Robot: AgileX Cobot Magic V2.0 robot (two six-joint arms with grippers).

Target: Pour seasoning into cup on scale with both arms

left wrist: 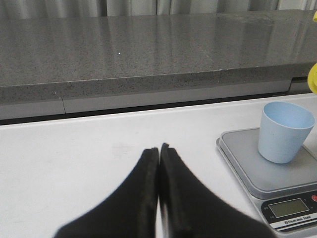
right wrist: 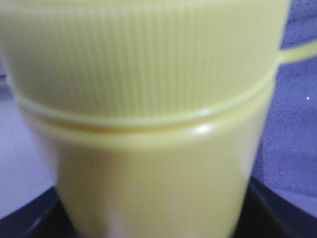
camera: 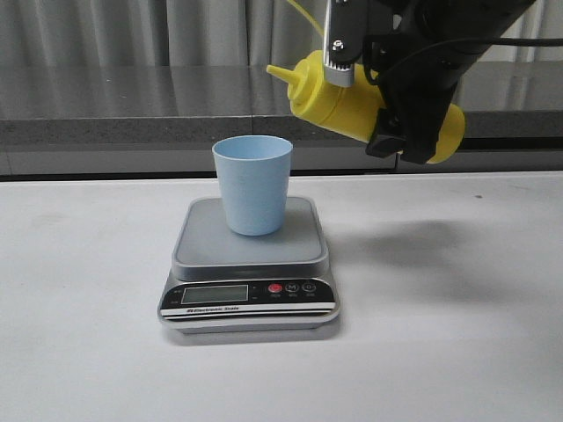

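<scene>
The right tool (camera: 400, 97) is clamped on the yellow squeeze bottle (camera: 339, 101), tipped sideways with its nozzle pointing left, up high just right of the blue cup (camera: 252, 183) on the scale (camera: 250, 264), while the left tool (left wrist: 159, 163) is pressed together far off

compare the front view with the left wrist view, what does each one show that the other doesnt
Only the front view shows the right gripper holding the tilted seasoning bottle, nozzle pointing toward the cup. Only the left wrist view shows the left gripper, fingers shut and empty above the table. Both show the cup standing on the scale.
</scene>
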